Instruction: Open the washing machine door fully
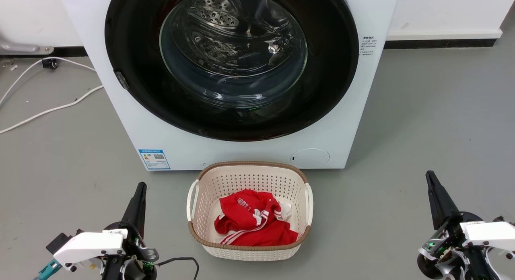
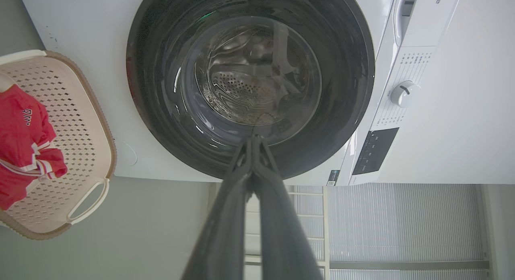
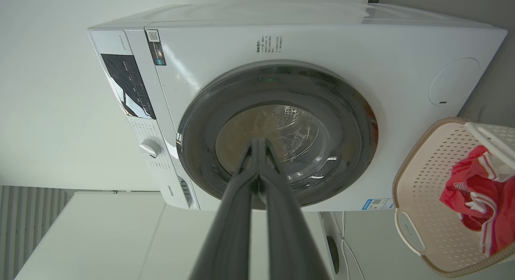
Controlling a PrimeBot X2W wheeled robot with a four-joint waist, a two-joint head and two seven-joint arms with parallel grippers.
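Door place: The door [image 1: 330, 71] is shut flat on the front of the machine [image 1: 132, 127], and most of that front is covered by it. It has not been opened yet.
Slip risk: The black ring is shiny and smooth, so it is judged that thin fingers could slide off if the edge is hooked too lightly.
Wrong-side risk: A small grey piece [image 1: 122, 80] is seen on the door's left edge. It may be the catch, but that cannot be told for sure. If the hinge side is pulled, the door will not be moved.
Bump risk: The basket [image 1: 249, 164] is set on the floor just in front of the machine, below the door. It could be knocked if an arm is brought in low.
Door look: A big round black ring is seen, with a clear glass bowl [image 1: 233, 50] bulging in the middle. The steel drum and its little holes can be seen through the glass.
Basket inside: Red clothes [image 1: 251, 223] are piled in it.
Left claw: The left claw [image 1: 141, 186] is seen low on the left, well apart from the door. Its fingers are pressed together, with nothing held.
Right claw: The right claw [image 1: 429, 175] is seen low on the right, fingers also together and nothing held.
Cords: White cords [image 1: 52, 109] are laid on the floor left of the machine. They could be caught if the robot is rolled that way.
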